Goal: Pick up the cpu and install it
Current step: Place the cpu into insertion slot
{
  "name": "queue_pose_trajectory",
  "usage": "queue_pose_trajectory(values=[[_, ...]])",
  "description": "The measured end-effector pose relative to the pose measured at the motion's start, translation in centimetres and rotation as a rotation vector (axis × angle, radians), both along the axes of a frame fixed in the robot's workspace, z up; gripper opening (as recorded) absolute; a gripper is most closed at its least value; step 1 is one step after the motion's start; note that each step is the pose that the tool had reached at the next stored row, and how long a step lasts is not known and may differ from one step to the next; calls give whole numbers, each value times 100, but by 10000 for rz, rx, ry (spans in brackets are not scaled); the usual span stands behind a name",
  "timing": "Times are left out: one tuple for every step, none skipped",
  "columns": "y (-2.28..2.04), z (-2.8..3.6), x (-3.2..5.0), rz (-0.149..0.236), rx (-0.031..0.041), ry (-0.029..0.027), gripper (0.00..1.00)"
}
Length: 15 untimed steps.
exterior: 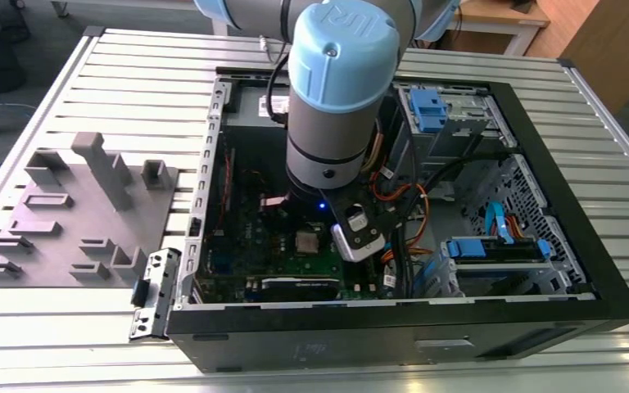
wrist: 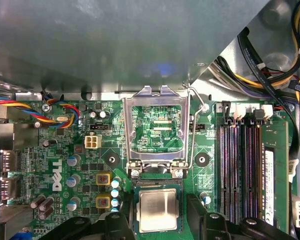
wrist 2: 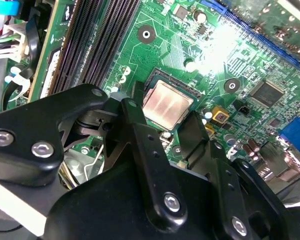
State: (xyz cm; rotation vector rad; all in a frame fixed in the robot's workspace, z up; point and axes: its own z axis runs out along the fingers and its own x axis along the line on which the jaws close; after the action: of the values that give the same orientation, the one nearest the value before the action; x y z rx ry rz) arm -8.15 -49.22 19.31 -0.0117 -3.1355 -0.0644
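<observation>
Jaws apart astride cpu (wrist: 158,210) in socket (wrist: 158,185)
Gripper (wrist 2: 163,116) low over board (wrist: 65,150); fingers (wrist: 196,212) seemingly clear of cpu; cpu flat, frame (wrist: 156,127) open beyond; likely hazard: sideways drift snagging a corner, skewing cpu, bending pins.

Exterior view above case (exterior: 347,336), both wrist views near cpu (wrist: 158,210) (wrist 2: 167,104)
</observation>
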Motion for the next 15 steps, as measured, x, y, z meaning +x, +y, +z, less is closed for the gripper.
queue_pose_trajectory(values=[[0, -1, -1, 0, -2, -6, 54], [-1, -4, -1, 0, -2, -11, 54], [-1, -7, -2, 1, -2, -16, 54], [-1, -11, -2, 2, -3, -20, 54], [-1, -15, -3, 3, -3, -24, 54], [-1, -17, -3, 4, -4, -25, 54], [-1, -18, -3, 4, -5, -26, 54], [-1, -19, -3, 5, -5, -26, 54], [-1, -20, -3, 6, -4, -26, 54], [0, -21, -3, 6, -3, -27, 54], [-1, -21, -3, 6, -3, -27, 54], [-1, -21, -3, 7, -4, -27, 54], [-1, -21, -3, 6, -3, -27, 54], [-1, -21, -3, 7, -4, -27, 54], [-1, -22, -3, 6, -3, -27, 54]])
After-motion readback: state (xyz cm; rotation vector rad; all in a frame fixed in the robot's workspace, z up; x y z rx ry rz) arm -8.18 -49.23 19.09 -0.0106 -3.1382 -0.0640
